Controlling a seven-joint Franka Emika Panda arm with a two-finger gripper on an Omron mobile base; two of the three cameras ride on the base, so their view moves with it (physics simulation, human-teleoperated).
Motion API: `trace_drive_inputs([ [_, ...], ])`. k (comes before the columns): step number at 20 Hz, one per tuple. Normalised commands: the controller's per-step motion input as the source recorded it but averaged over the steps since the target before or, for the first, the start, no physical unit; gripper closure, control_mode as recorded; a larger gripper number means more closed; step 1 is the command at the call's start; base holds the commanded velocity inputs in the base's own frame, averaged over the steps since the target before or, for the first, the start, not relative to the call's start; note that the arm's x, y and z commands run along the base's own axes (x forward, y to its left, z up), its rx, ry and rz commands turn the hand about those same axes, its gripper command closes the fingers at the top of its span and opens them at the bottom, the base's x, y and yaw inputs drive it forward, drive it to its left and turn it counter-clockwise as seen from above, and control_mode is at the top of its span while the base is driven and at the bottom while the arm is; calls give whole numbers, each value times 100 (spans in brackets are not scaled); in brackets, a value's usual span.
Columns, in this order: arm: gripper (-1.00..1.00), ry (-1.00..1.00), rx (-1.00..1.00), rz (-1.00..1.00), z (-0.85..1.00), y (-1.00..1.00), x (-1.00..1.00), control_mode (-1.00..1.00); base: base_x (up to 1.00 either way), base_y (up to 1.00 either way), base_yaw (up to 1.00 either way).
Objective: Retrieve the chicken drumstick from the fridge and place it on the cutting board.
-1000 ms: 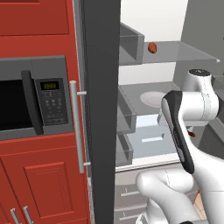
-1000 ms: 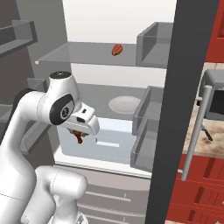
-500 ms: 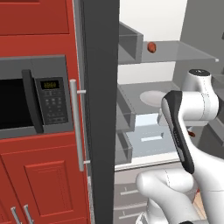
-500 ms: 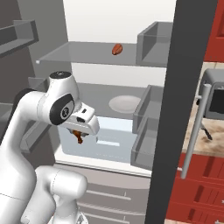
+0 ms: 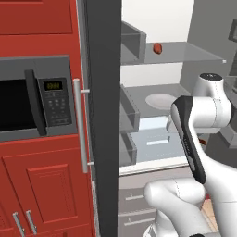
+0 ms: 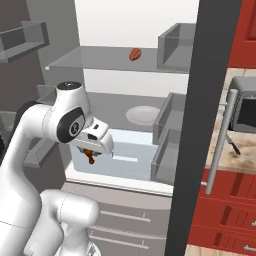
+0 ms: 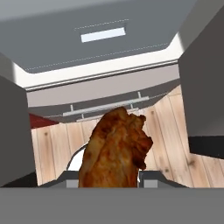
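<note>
We note the gripper (image 7: pixel 109 179) pinching the chicken drumstick (image 7: pixel 114 148) between its fingertips, held low in front of the open fridge (image 6: pixel 120 107), above the wooden floor (image 7: pixel 166 131). For this carry step we would back the arm out slowly, keeping clear of the fridge door bins (image 6: pixel 167 135). We would keep the pinch firm until the cutting board comes into sight.

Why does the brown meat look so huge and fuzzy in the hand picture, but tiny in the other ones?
In the hand view the reddish-brown chicken drumstick sits right against the camera, shut in the gripper, so it looms large with soft, smeared texture. In the right base view it hangs far off under the white arm as a small dark speck. Lighting is flat and even in every view, without glare.
</note>
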Motion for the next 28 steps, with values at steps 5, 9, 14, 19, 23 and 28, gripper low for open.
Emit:
trace_drive_inputs([
  [5, 100, 0, 0, 0, 0, 0, 0, 100, -58, 0, 0],
  [9, 100, 0, 0, 0, 0, 0, 0, 100, -71, -3, 0],
  [14, 100, 0, 0, 0, 0, 0, 0, 100, -66, -14, 0],
  [19, 100, 0, 0, 0, 0, 0, 0, 100, -45, -29, 0],
  [23, 100, 0, 0, 0, 0, 0, 0, 100, 0, -61, 0],
  [28, 100, 0, 0, 0, 0, 0, 0, 100, 0, -91, 0],
])
